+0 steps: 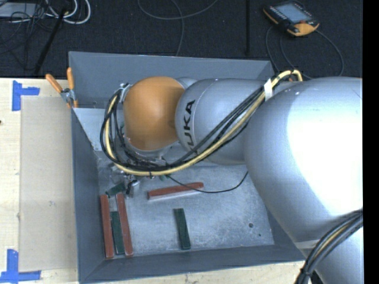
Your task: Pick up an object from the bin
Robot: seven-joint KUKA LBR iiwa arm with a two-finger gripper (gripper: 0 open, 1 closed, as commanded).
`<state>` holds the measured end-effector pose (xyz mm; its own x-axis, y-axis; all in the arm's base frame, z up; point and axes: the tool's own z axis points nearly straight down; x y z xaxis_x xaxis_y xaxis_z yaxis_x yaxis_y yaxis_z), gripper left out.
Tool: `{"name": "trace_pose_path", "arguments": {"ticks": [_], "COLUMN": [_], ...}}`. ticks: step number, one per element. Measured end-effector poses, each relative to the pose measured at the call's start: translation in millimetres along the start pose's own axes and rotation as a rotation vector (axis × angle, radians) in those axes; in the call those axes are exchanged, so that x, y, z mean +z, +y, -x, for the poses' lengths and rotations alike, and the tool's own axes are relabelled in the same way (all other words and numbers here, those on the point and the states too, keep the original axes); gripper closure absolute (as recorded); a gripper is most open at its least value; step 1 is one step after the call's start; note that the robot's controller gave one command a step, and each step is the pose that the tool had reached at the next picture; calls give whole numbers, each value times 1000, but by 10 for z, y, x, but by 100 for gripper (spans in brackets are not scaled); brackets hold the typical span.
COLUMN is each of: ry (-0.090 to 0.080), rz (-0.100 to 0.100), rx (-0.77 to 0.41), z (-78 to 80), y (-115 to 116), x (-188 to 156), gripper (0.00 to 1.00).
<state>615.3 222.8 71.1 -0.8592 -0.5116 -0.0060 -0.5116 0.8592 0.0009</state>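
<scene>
Camera view: I reach into the grey bin (83, 218) from the right of the frame; the lines below run from its left wall across.
Outer brown stick (106, 226): lies lengthwise on the floor at the lower left, near the left wall.
Green strip (116, 234): dark and shorter, tucked between the two brown sticks and touching both.
Inner brown stick (123, 223): parallel to the outer one, just right of the green strip.
My gripper (121, 187): low over the floor at the left middle of the frame, right at the upper ends of those three pieces, the things nearest to me.
Jaws: tucked under my own wrist, so I cannot tell whether they are spread, pressed together or pinching anything.
Orange cover (151, 114): round, above the gripper in the frame, with black and yellow cables (148, 170) looped around it.
Lying brown stick (174, 191): crosswise on the floor, just right of the gripper, apart from the trio.
Lone green strip (182, 228): lower centre, below the lying stick, not touching it.
Silver arm (296, 152): bulks over the bin's right side.
</scene>
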Motion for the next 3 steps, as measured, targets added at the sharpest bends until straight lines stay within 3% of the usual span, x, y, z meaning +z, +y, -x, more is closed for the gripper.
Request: {"name": "trace_pose_path", "arguments": {"ticks": [1,2,3], "ry": [4,4,12], "rz": [0,0,2], "rx": [-8,-7,-14], "z": [-234,-235,-302], "y": [-154,-155,-187], "x": [-1253,-1251,-1680], "gripper": [100,100,100]}}
